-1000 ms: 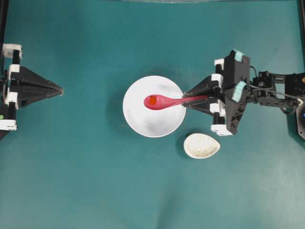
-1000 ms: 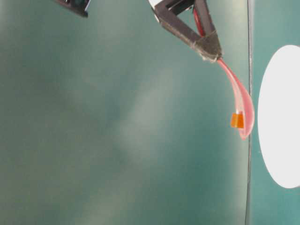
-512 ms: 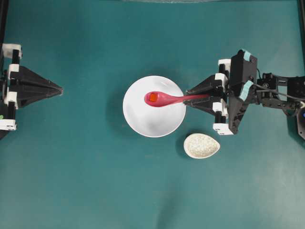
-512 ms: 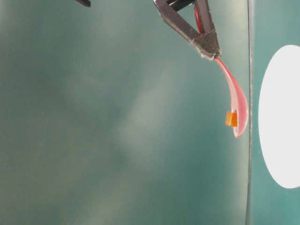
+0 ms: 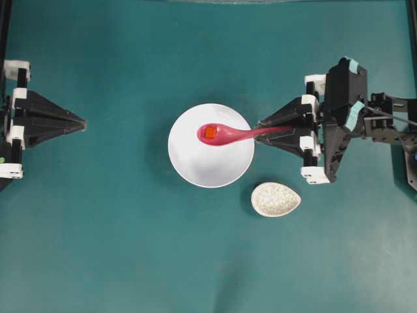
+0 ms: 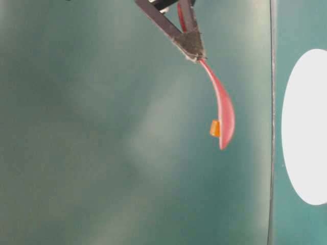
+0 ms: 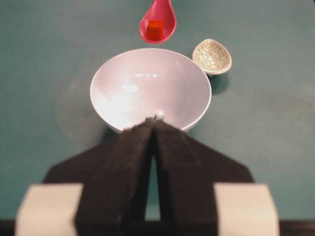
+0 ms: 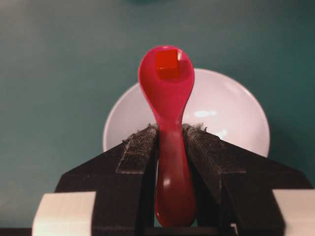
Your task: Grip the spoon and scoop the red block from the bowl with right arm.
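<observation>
Right gripper [image 5: 260, 128] clamped on the pink-red spoon's [image 5: 225, 134] handle, red block [image 5: 210, 132] sitting in the scoop, held clear above the white bowl [image 5: 210, 166], left gripper [image 5: 81, 122] pressed together, speckled dish [image 5: 275, 199] just beside the bowl

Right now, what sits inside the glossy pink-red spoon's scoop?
The tiny red-orange cube sits in the glossy pink-red spoon, clamped by the right gripper above the plain white bowl. The cube's underside is hidden.
</observation>
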Tool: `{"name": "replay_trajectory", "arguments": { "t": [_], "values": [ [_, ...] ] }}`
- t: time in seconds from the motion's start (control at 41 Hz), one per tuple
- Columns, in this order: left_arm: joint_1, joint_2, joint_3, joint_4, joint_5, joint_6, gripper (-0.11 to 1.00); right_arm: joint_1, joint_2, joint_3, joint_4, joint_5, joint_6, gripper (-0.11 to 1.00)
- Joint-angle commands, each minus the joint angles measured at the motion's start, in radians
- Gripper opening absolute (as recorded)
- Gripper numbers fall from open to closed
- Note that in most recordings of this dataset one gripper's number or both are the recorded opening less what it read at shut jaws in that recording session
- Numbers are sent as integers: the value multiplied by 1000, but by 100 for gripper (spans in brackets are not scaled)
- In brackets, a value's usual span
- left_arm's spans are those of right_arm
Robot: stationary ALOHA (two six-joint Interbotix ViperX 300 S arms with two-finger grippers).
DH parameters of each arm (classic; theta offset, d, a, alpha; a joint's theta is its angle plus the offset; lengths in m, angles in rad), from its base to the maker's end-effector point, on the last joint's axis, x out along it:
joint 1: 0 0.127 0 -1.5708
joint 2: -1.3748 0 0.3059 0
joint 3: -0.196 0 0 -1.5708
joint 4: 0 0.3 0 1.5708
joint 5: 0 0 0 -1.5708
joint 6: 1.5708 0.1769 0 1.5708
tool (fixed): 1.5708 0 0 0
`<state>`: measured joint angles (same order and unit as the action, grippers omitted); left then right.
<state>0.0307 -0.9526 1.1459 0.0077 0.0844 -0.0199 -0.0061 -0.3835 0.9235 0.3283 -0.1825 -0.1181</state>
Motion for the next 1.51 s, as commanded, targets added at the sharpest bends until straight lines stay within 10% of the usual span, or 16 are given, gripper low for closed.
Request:
{"name": "replay_trajectory", "arguments": {
  "t": [0.0, 1.487],
  "values": [
    [2, 9, -17, 2, 2, -2, 0, 3, -23, -35, 2, 17, 2, 24],
    [2, -3, -20, 2, 20, -3, 0, 3, -31, -57, 6, 25, 5, 25]
  ]
}}
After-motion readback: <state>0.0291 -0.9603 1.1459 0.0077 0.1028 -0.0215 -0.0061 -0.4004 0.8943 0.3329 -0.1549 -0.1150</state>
